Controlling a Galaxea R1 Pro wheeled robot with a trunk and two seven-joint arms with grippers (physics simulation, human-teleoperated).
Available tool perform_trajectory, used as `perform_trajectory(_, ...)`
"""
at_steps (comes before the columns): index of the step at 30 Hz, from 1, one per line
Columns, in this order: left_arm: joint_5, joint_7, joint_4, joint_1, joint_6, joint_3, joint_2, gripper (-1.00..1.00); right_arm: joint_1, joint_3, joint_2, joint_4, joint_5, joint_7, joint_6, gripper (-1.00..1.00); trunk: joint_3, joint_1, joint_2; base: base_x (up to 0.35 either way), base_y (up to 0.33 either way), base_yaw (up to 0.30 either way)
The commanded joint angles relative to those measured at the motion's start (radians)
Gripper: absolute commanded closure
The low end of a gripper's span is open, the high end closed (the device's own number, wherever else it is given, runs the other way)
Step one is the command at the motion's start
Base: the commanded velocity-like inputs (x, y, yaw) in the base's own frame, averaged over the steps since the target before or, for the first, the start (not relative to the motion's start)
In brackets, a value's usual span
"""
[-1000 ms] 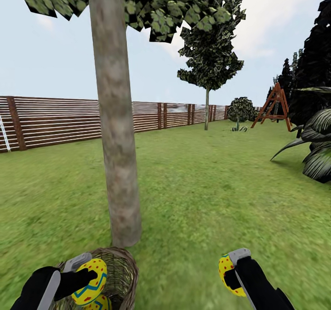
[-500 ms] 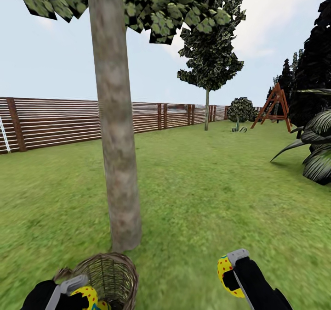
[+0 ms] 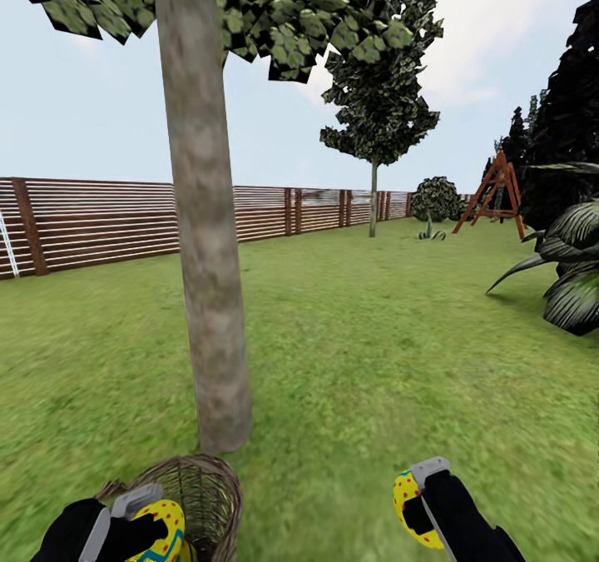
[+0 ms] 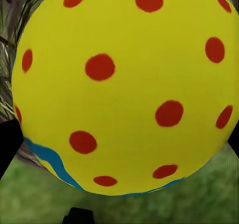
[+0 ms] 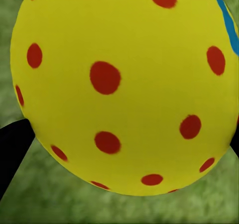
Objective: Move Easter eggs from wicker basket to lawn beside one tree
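Beside the tree, each gripper's jaws clamp an Easter egg: left gripper over the wicker basket, right gripper above the lawn. Released now, the left egg would likely drop back into the basket; the right egg could roll away.

We saw the wicker basket, round, brown and woven, standing upright on the lawn right at the foot of the tree, whose thick pale trunk rose straight into flat green leaf clusters. One Easter egg, yellow with red dots and a blue-green zigzag band, was held just beside the basket's rim. A second Easter egg, patterned alike, was held above the grass, well apart from the basket.
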Motion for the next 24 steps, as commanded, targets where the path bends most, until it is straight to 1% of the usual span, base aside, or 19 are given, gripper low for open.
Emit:
perform_trajectory(1,0.0,-0.004,-0.001,-0.001,0.005,0.001,0.0,1.0,-0.001,0.003,-0.001,0.0,0.008,0.006,0.005,1.0,0.002,-0.004,0.007,-0.003,-0.003,0.0)
perform_trajectory(17,-0.004,-0.003,0.009,-0.001,0.003,-0.005,-0.003,1.0,-0.001,0.003,-0.001,0.001,0.01,0.006,0.005,1.0,0.05,-0.065,0.119,0.004,0.0,0.0)
perform_trajectory(24,-0.006,-0.003,0.012,-0.001,0.0,-0.007,-0.005,1.0,-0.001,0.004,0.002,0.003,0.009,0.006,0.005,1.0,0.072,-0.092,0.168,0.239,-0.001,0.0)
